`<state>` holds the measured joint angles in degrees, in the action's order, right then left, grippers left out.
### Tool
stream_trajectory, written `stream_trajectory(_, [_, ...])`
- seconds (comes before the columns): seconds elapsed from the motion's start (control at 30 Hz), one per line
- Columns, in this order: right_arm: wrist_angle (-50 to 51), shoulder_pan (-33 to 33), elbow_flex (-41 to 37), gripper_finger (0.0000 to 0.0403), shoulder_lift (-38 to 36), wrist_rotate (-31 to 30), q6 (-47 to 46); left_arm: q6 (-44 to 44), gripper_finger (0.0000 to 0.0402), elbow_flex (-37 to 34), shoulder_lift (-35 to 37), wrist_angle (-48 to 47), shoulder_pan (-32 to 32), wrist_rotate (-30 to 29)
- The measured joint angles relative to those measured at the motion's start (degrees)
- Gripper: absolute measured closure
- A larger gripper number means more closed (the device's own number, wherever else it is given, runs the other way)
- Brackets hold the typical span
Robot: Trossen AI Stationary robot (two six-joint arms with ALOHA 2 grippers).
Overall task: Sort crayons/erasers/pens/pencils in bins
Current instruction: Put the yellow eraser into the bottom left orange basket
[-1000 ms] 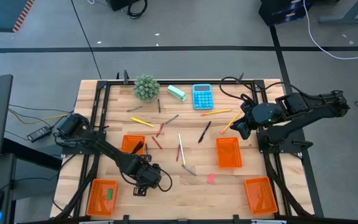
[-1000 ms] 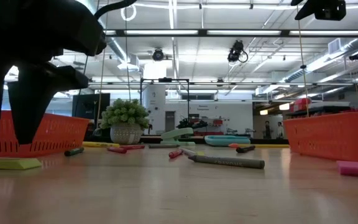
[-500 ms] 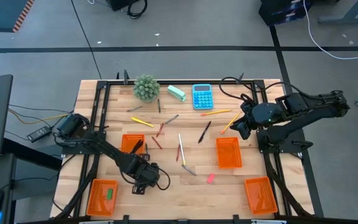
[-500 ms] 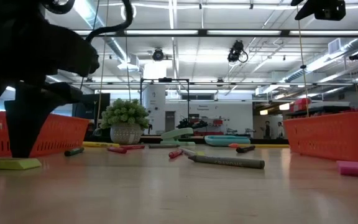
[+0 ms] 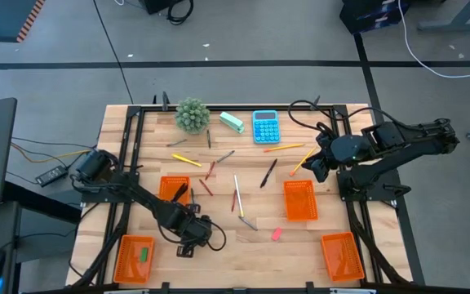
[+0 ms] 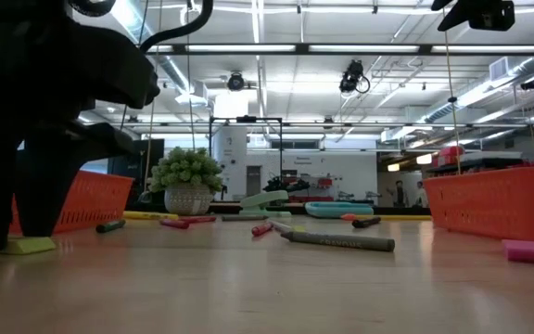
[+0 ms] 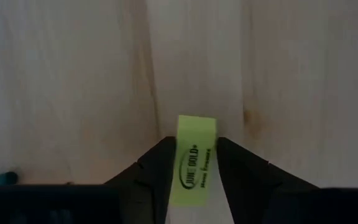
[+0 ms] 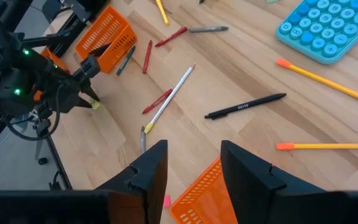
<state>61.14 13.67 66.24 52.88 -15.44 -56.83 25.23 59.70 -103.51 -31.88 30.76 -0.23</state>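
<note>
left hand lowered to the table, fingers narrowed around the yellow-green eraser

A big open lab: ceiling light strips, overhead camera, grey floor with cables, wooden table in a metal frame.

Ceiling lights are glowing in long strips — a grey floor (cables trailing across it) is surrounding the wooden table.

"JUNE GOLD" plus a smaller unreadable line, printed on the yellow-green eraser
</note>
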Motion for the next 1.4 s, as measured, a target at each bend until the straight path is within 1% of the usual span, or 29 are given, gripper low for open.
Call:
stream_trajectory(0.2, [0.0, -0.01, 0.0, 0.0248, 0.0, 0.0, -0.05, -0.44, 0.0284, 0.09, -0.39, -0.01, -0.02, -0.02])
stream_trajectory(0.43, [0.0, 0.0, 0.0, 0.0248, 0.0, 0.0, -0.05, -0.41, 0.0278, 0.1, 0.13, -1.19, -0.16, 0.04])
stream_trajectory(0.57, [0.0, -0.01, 0.0, 0.0248, 0.0, 0.0, 0.01, -0.37, 0.0278, 1.54, 1.56, -5.55, -0.43, 0.22])
stream_trajectory(0.73, [0.0, 0.0, 0.0, 0.0248, 0.0, -0.6, 0.04, -0.45, 0.029, 4.79, 1.94, -11.51, -0.05, 0.18])
stream_trajectory(1.0, [0.0, 0.0, 0.0, 0.0248, 0.0, -1.27, 0.49, -1.97, 0.03, 4.52, 1.97, -11.25, 1.39, 0.17])
stream_trajectory(1.13, [0.0, 0.0, 0.0, 0.0248, 0.0, -1.27, 0.52, -2.08, 0.0284, 4.46, 1.97, -11.19, 1.35, -1.37])
stream_trajectory(1.23, [0.0, -0.01, 0.0, 0.0248, 0.0, -1.26, 0.5, -2.37, 0.026, 4.46, 1.95, -11.24, 1.24, -3.42])
stream_trajectory(1.4, [0.0, 0.0, 0.0, 0.0248, 0.0, -1.25, 0.48, -3.53, 0.0218, 4.46, 1.44, -10.73, 0.9, -3.59])
